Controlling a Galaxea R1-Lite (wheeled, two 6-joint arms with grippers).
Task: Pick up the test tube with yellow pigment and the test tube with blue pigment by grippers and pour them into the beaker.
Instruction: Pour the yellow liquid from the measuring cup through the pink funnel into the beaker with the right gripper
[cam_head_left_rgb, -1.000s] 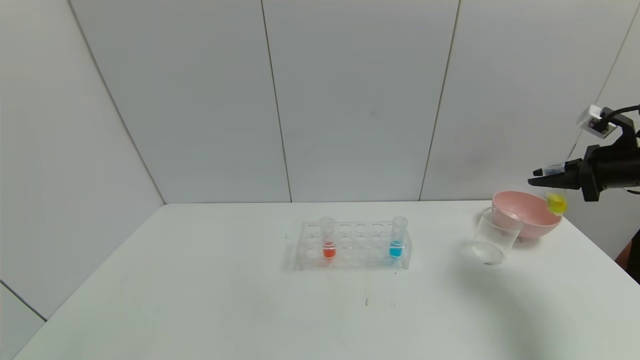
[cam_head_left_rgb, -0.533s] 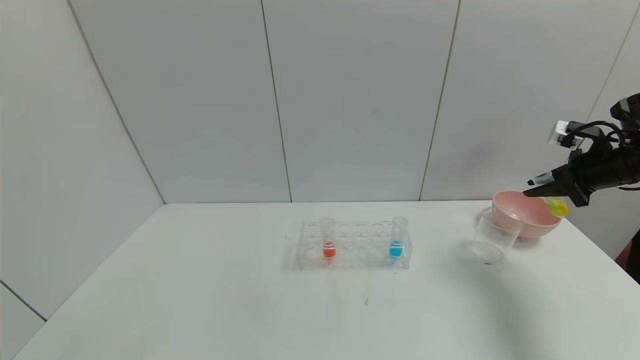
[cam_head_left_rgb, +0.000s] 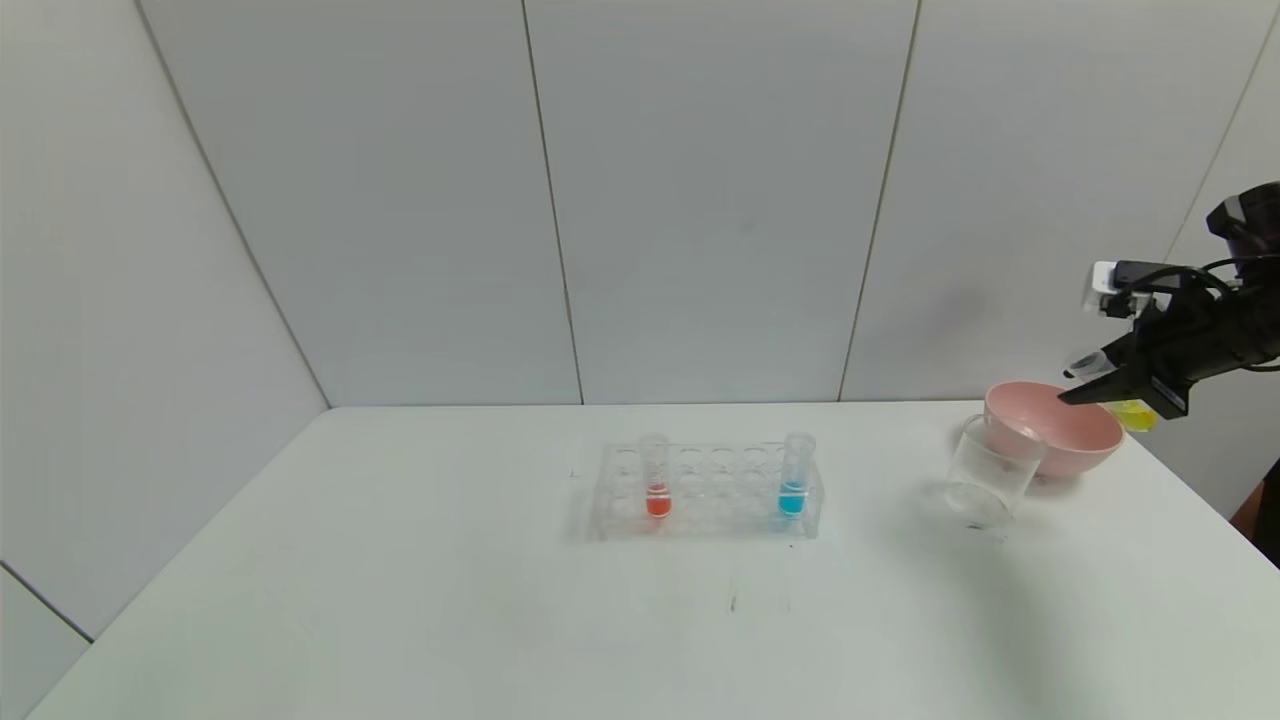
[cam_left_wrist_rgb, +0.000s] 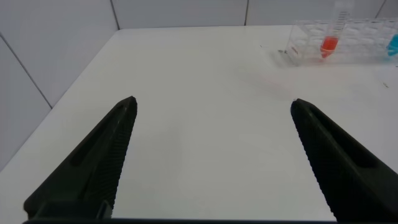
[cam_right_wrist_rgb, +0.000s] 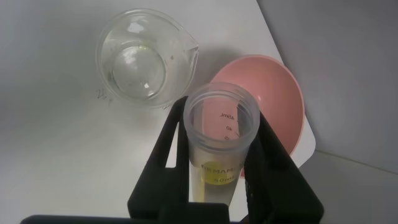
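My right gripper (cam_head_left_rgb: 1078, 384) is shut on the test tube with yellow pigment (cam_head_left_rgb: 1133, 414), holding it tilted in the air over the far right of the table. The tube's open mouth points left and its yellow end lies behind the fingers. In the right wrist view the tube (cam_right_wrist_rgb: 221, 134) sits between the black fingers (cam_right_wrist_rgb: 171, 134), above and beside the beaker (cam_right_wrist_rgb: 140, 59). The beaker (cam_head_left_rgb: 985, 478) stands on the table. The test tube with blue pigment (cam_head_left_rgb: 793, 480) stands upright in the rack. My left gripper (cam_left_wrist_rgb: 212, 102) hangs open over bare table.
A pink bowl (cam_head_left_rgb: 1050, 430) sits right behind the beaker, under my right gripper. The clear tube rack (cam_head_left_rgb: 705, 492) stands mid-table and also holds a tube of orange-red liquid (cam_head_left_rgb: 656, 482). The table's right edge runs close to the bowl.
My right gripper has turned and sunk slightly, tipping the yellow tube further over. The rack, beaker and bowl have not moved.
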